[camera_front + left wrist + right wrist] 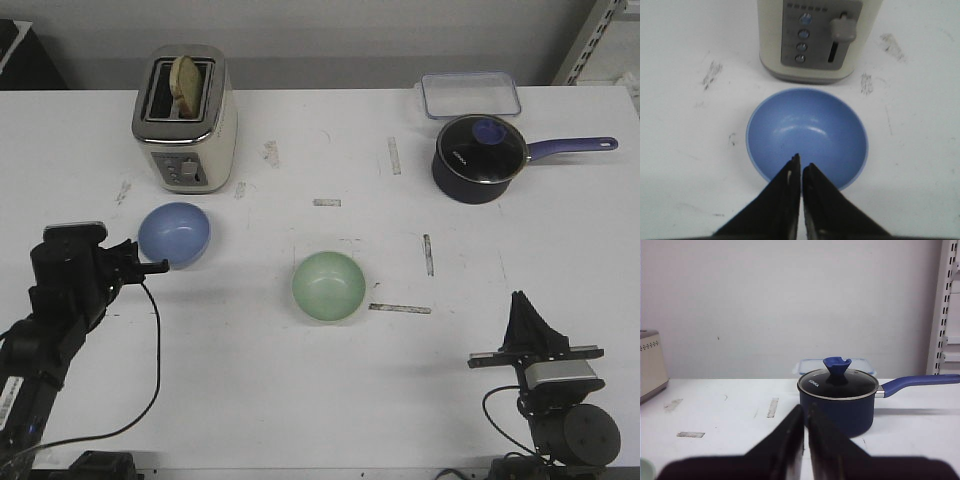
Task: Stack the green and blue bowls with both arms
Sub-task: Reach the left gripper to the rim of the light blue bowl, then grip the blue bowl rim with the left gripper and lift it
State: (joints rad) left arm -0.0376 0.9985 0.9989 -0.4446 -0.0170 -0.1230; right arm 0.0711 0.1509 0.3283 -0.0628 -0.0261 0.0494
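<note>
Left gripper [801,167] pinched together over the blue bowl [807,136] (right gripper [805,415] likewise closed, empty)

Probably "KONKA" on saucepan lid [837,383]

Two bowls are counted on the table [300,400]: one blue bowl [174,233] and one green bowl [328,286]. One toaster [185,117] is seen, and one slice of bread [184,84] is counted in it. One saucepan [480,157] with one lid [481,148] is present. One clear plastic container [470,94] is counted behind it. Two robot arms are seen, each with one gripper: the left gripper [160,266] and the right gripper [521,304].
</note>
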